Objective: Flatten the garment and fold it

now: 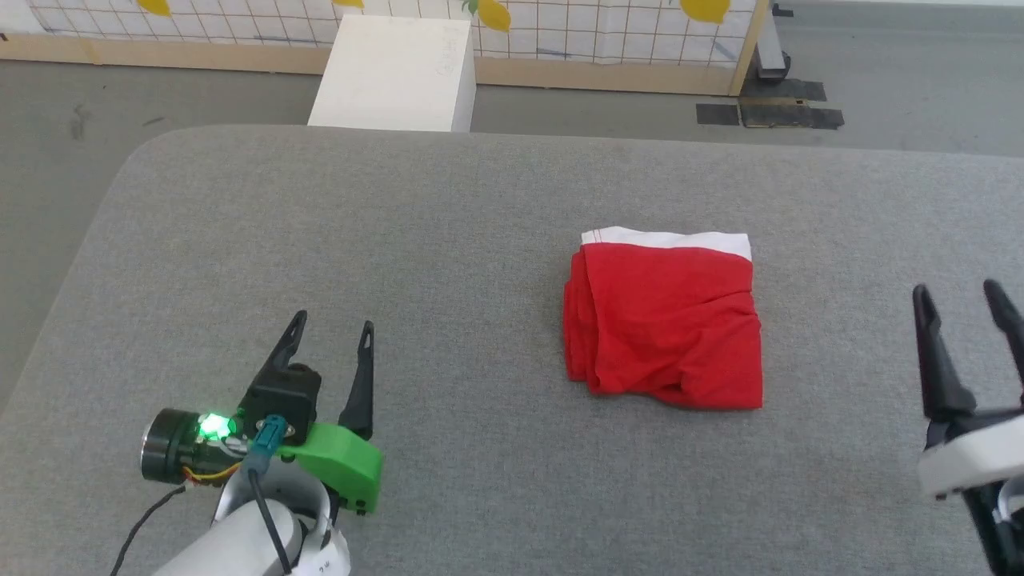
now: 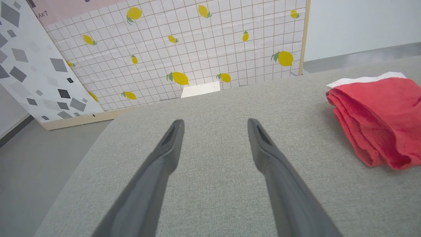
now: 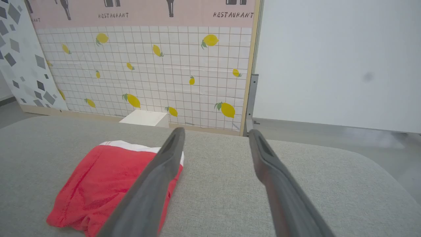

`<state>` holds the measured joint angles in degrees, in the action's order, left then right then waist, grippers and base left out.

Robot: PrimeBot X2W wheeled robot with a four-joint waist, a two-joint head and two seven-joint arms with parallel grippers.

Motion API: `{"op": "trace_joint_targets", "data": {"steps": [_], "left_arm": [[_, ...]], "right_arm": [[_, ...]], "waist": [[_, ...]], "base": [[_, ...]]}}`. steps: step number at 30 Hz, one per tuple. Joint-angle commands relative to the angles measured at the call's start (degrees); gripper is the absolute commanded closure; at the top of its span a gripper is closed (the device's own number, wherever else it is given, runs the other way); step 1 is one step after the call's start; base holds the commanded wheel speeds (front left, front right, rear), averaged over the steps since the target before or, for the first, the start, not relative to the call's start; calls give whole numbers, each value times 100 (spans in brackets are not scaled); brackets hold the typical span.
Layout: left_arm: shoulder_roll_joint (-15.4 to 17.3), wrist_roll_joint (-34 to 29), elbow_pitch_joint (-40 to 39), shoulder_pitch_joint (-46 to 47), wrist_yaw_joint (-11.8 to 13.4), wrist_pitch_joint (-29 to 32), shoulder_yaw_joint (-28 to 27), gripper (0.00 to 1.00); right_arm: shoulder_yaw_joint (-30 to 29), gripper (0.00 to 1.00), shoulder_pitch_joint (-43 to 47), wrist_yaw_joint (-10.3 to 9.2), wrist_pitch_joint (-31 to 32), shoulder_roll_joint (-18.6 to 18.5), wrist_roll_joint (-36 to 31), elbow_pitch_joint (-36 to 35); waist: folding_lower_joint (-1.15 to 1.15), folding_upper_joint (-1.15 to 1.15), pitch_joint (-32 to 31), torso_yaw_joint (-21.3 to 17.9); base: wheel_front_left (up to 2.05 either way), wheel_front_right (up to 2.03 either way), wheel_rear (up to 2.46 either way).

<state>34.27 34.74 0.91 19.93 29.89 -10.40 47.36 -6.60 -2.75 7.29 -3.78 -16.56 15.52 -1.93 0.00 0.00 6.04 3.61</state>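
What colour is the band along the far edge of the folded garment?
White band on the red garment; clearest in head view.

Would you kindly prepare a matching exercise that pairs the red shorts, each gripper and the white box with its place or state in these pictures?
Column one
1. garment
2. left gripper
3. right gripper
4. white box

Column two
A. open and empty, at the head view's lower right
B. standing beyond the far edge of the grey surface
C. folded into a red bundle, touched by nothing
D. open and empty, at the head view's lower left

Pairs: 1-C, 2-D, 3-A, 4-B
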Motion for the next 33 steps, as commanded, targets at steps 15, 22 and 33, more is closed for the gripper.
{"op": "trace_joint_targets", "data": {"steps": [15,22,33], "left_arm": [[-74,206,-89,-342,16,-233,-102,0],[-106,96,-108,-173,-33,-178,4,0],[-248,-89,-76,92,-61,-135,167,0]], "right_arm": [[-306,0,645,20,311,903,-539,-697],[-57,0,436,20,1268,396,-72,-691],[231,0,-1065,20,5349,-745,2318,-270]], "waist": [[0,0,110,16],[0,0,377,144],[0,0,1048,542]], "base": [[0,0,0],[0,0,0],[0,0,0]]}}
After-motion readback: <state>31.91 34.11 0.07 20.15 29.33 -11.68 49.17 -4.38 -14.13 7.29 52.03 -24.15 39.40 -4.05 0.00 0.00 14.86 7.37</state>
